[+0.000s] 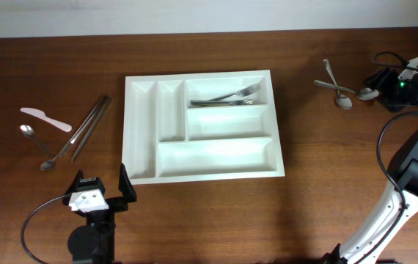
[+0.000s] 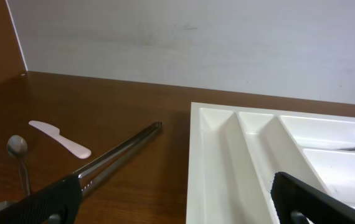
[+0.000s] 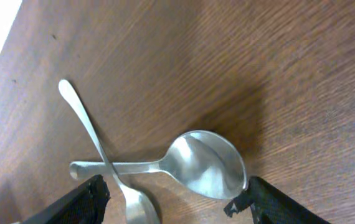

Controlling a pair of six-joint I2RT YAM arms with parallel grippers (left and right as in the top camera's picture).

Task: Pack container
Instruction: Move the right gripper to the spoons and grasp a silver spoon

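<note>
Packed: forks (image 1: 235, 94) in container (image 1: 141, 132).
Remaining: spoons (image 1: 341, 92) at 2 o'clock; cutlery (image 1: 84, 132) at 9 o'clock.
Right gripper (image 3: 174, 198): jaws apart, straddling spoon (image 3: 205, 165).
Left gripper (image 2: 177, 202): jaws apart, empty.

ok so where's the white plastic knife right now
In the overhead view the flat white plastic knife lies on the brown wooden table's left side, just left of the long metal tongs and above a small metal spoon.
</note>
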